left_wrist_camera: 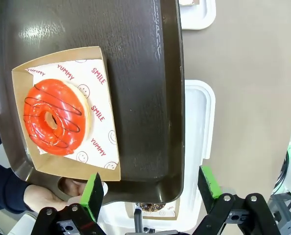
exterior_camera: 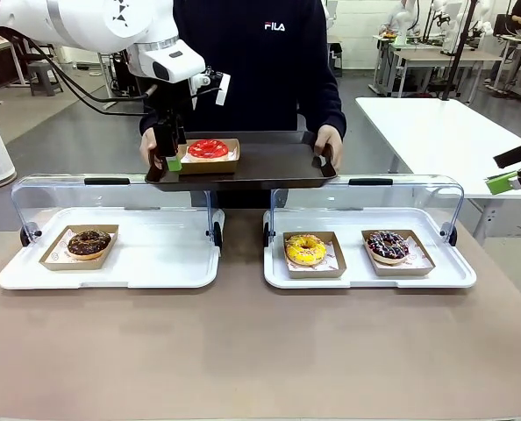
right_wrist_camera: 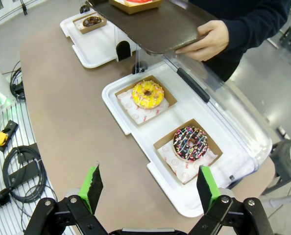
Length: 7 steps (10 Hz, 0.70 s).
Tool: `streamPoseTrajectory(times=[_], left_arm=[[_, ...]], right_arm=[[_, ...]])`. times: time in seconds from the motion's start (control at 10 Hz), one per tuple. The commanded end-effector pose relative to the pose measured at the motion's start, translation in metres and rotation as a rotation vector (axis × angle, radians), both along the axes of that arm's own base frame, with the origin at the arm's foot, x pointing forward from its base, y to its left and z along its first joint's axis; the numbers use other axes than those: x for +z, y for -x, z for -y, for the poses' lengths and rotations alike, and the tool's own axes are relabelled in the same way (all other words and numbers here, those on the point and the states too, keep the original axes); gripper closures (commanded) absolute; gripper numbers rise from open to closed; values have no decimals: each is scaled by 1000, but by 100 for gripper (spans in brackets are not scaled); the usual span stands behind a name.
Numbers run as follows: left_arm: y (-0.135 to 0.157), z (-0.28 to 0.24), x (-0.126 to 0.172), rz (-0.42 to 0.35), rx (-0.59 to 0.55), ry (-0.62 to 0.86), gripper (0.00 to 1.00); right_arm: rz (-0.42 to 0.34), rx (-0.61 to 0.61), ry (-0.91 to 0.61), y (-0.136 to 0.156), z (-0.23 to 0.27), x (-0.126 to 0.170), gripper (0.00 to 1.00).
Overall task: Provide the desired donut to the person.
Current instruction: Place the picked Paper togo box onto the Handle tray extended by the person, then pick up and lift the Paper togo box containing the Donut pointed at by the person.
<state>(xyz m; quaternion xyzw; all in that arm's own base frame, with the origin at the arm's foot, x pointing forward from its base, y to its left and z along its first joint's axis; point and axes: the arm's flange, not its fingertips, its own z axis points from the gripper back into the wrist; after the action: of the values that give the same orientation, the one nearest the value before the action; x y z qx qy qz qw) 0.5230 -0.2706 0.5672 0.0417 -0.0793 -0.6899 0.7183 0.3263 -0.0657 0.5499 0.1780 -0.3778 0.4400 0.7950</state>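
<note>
The red donut [left_wrist_camera: 52, 116] sits in its cardboard box [left_wrist_camera: 67, 167] on the dark tray [exterior_camera: 269, 167], which the person [exterior_camera: 252, 61] holds beyond the tabletop [exterior_camera: 243, 351]. The left gripper [left_wrist_camera: 150, 186] hangs over the tray's near edge, fingers wide and empty. The box lies just beside one finger, apparently not touching. The right gripper [exterior_camera: 504, 171], also wide, is well apart, so the left arm is nearer.
</note>
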Motion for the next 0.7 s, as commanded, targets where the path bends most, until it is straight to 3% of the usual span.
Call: streamPoseTrajectory(times=[0.0,0.6], left_arm=[[-1,0,1,19,9,-7,0],[-1,0,1,19,9,-7,0]], right_arm=[[11,16,-27,-3,0,-1,0],[11,16,-27,-3,0,-1,0]])
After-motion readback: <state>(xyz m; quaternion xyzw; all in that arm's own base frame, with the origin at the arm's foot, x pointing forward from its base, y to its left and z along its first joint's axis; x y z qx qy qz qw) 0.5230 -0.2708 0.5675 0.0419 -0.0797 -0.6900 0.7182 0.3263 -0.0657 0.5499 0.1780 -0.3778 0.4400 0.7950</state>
